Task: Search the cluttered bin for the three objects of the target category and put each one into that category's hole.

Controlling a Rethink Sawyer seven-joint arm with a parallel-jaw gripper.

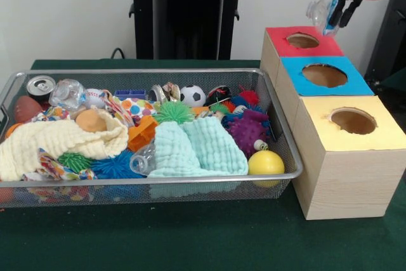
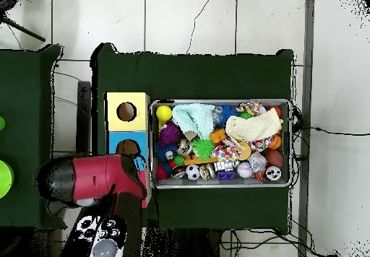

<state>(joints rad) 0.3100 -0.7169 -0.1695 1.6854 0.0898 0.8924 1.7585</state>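
My gripper (image 1: 338, 21) hangs at the upper right, just above and behind the red-topped box (image 1: 276, 37) and its round hole (image 1: 302, 40). It is shut on a crumpled clear plastic bottle (image 1: 318, 12), which sticks out to the left of the fingers. In the overhead view the red arm (image 2: 97, 176) covers the red box and hides the gripper and the bottle. In the wire bin (image 1: 146, 185) lie another crumpled clear bottle (image 1: 66, 92) at the back left and a small clear bottle (image 1: 143, 160) near the front, beside a mint cloth (image 1: 196, 147).
A blue-topped box (image 1: 355, 84) and a yellow-topped box (image 1: 387, 132) stand in a row before the red one. The bin (image 2: 220, 102) also holds a can (image 1: 40, 85), a yellow cloth (image 1: 57, 141), a yellow ball (image 1: 266, 162), a purple spiky ball (image 1: 247, 130) and a soccer ball (image 1: 192, 96).
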